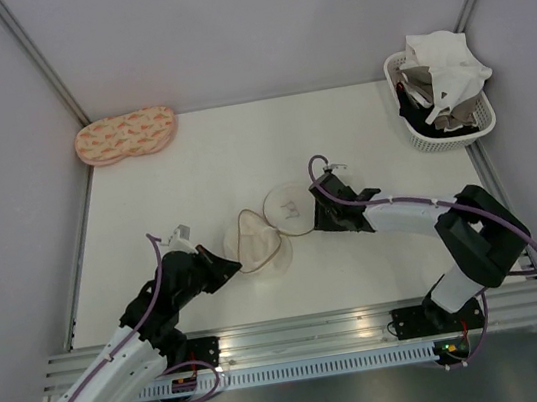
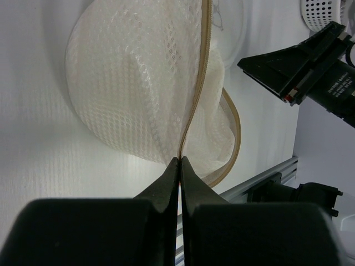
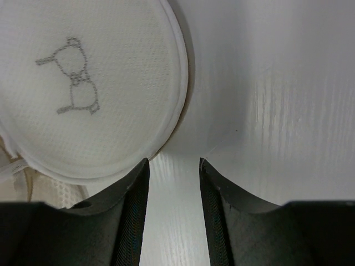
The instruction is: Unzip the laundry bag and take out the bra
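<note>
The laundry bag (image 1: 285, 209) lies at mid-table, its disc face with the small black bra drawing upward (image 3: 83, 83). Its mesh dome half (image 1: 255, 243) is spread toward the left arm, and the tan zipper rim (image 2: 202, 83) gapes partly open. My left gripper (image 1: 235, 264) is shut on the zipper rim at the bag's near edge (image 2: 180, 162). My right gripper (image 1: 318, 218) is open and empty just right of the disc, low over the table (image 3: 173, 166). A cloth (image 1: 445, 63), white with pointed shapes, lies draped over the basket at the back right.
A white basket (image 1: 421, 138) with beige and black clothes stands at the back right. A pink-orange patterned pouch (image 1: 125, 136) lies at the back left. A metal rail (image 1: 308, 331) runs along the near edge. The right arm (image 2: 327, 77) shows in the left wrist view.
</note>
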Available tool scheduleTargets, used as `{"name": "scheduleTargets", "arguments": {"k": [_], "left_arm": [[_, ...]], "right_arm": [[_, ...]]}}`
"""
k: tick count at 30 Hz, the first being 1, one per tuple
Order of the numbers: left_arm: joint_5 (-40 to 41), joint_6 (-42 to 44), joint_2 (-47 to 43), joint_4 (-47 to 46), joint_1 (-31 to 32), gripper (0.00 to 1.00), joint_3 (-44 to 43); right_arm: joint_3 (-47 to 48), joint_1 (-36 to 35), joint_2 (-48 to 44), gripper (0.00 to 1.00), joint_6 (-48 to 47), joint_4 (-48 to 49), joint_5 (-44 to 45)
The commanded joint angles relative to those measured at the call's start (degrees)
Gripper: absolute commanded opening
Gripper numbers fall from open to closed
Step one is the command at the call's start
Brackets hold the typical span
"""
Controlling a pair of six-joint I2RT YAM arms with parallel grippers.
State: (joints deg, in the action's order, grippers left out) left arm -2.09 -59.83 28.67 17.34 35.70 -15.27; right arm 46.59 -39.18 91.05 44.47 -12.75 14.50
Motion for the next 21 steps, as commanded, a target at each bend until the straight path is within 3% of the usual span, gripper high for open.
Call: {"name": "scheduleTargets", "arguments": {"k": [1, 12, 21], "left_arm": [[-1.3, -1.8, -0.5, -2.2, -0.3, 0.02, 0.9], [-1.4, -2.1, -1.6, -2.1, -0.3, 0.02, 0.9], [-1.3, -2.2, -2.5, -1.3, -0.3, 0.02, 0.7]], "right_arm": [[0.0, -0.4, -5.5, 0.47, 0.8, 2.5, -1.6], [7.8, -0.4, 3.9, 0.45, 3.2, -5.8, 7.6], [8.9, -0.4, 7.2, 0.43, 3.0, -5.1, 9.1]]}}
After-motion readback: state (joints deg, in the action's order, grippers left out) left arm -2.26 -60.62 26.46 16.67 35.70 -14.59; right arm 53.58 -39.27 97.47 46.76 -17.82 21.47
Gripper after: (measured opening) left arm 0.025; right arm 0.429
